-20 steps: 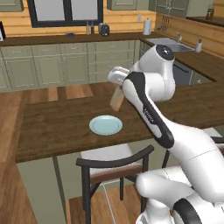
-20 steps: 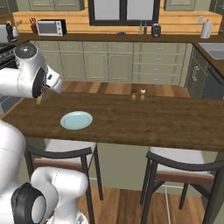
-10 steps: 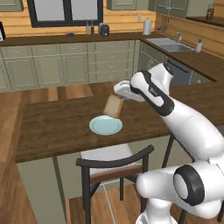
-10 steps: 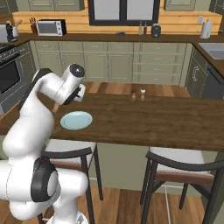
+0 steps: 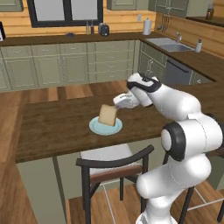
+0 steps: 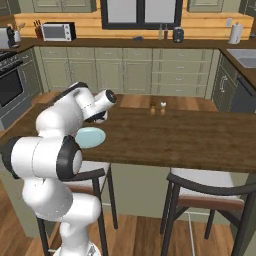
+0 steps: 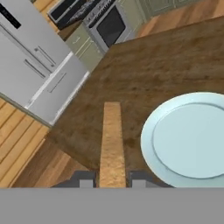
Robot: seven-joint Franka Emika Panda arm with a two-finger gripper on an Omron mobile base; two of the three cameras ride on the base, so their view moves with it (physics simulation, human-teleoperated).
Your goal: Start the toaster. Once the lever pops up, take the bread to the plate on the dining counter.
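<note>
Gripper (image 7: 112, 183): we pinch the bread (image 5: 107, 115) edge-on.
Bread: we hold it above the plate (image 5: 97, 127).
Writing: we read none.

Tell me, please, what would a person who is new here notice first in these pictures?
First the bread, a tan slice clamped on edge in the end effector, hanging just over the pale plate on the dark dining counter. Next the big white arm bending over that counter, above a dark-framed chair.
</note>
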